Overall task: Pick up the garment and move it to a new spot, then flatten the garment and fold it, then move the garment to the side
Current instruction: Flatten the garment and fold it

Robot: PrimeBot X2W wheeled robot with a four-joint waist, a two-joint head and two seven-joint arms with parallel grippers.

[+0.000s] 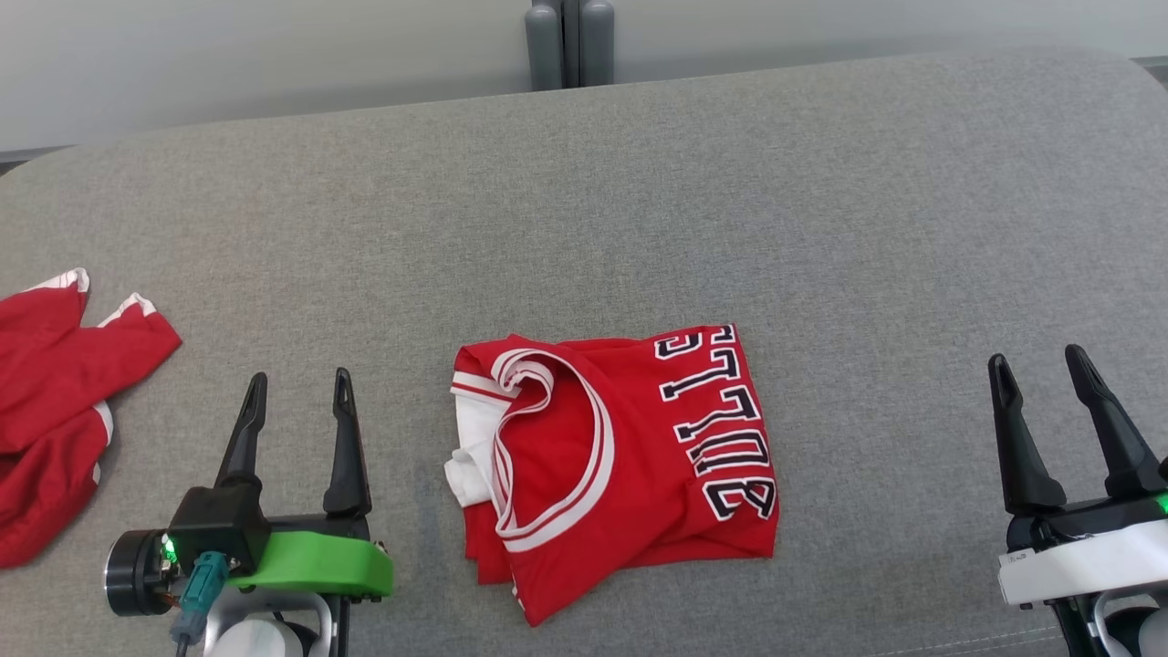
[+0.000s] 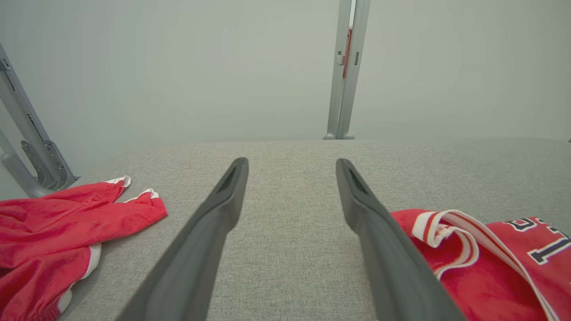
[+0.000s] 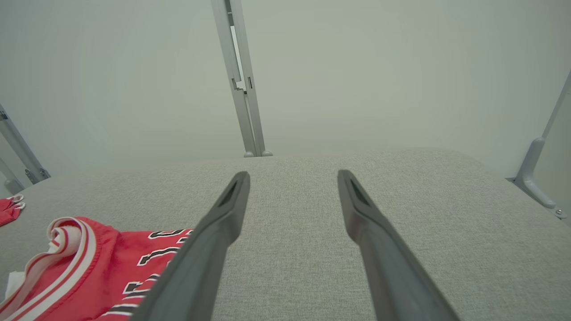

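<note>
Currently I have the red jersey (image 1: 620, 456) lying folded into a rough rectangle near the front middle of the grey fabric surface (image 1: 821, 228). Its white-and-red striped neckline faces up on the left half, a bit of white cloth pokes out at that left edge, and the black-and-white lettering runs sideways along the right edge.

My left gripper (image 1: 301, 379) sits at the lower left of the head view, near the jersey's left edge but apart from it. Its fingers point away from me and are spread wide, with bare grey fabric between them. My right gripper (image 1: 1038, 356) sits at the lower right, well apart from the jersey, and its fingers are likewise spread wide and hold nothing. Neither gripper touches the surface.

Over at the far left edge lies a second red garment (image 1: 55, 401) with white trim, crumpled and apart from the left gripper. In the left wrist view it lies to the left of the fingers, while the jersey's collar shows just past the right finger. In the right wrist view the lettering runs behind the left finger. Beyond the far edge a grey post (image 1: 570, 41) stands against a pale wall (image 1: 274, 55).
</note>
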